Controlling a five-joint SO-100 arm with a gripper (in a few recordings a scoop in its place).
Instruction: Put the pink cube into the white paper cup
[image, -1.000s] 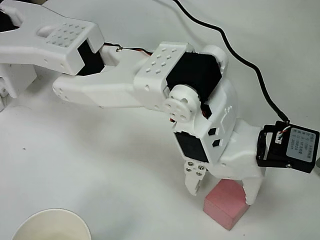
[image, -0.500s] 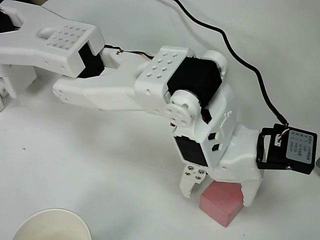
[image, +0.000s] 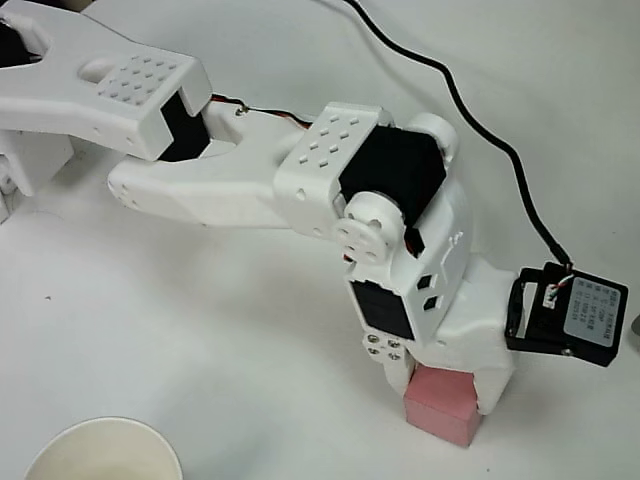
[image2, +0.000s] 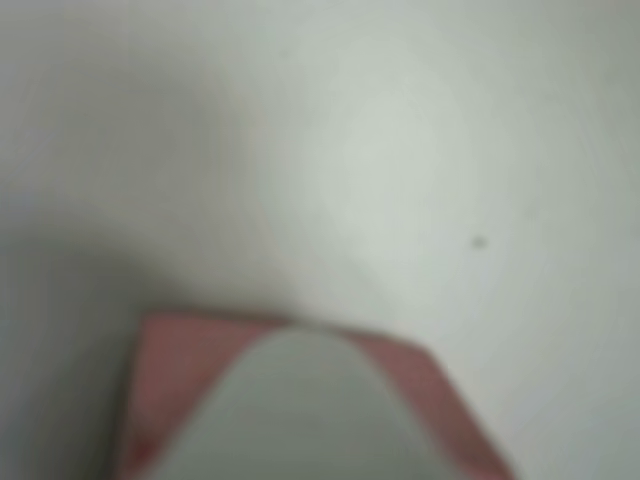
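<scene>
Overhead view: the white gripper (image: 443, 385) stands over the pink cube (image: 440, 412) near the lower right of the white table (image: 200, 330), its two fingers pressed against opposite sides of the block, apparently grasping it, while the white paper cup (image: 100, 455) sits well apart at the lower left and appears empty. Wrist view: blurred, a pale finger (image2: 300, 410) overlaps the pink cube (image2: 170, 380); judged from this, the grasp is made, and lifting, carrying and releasing remain.
</scene>
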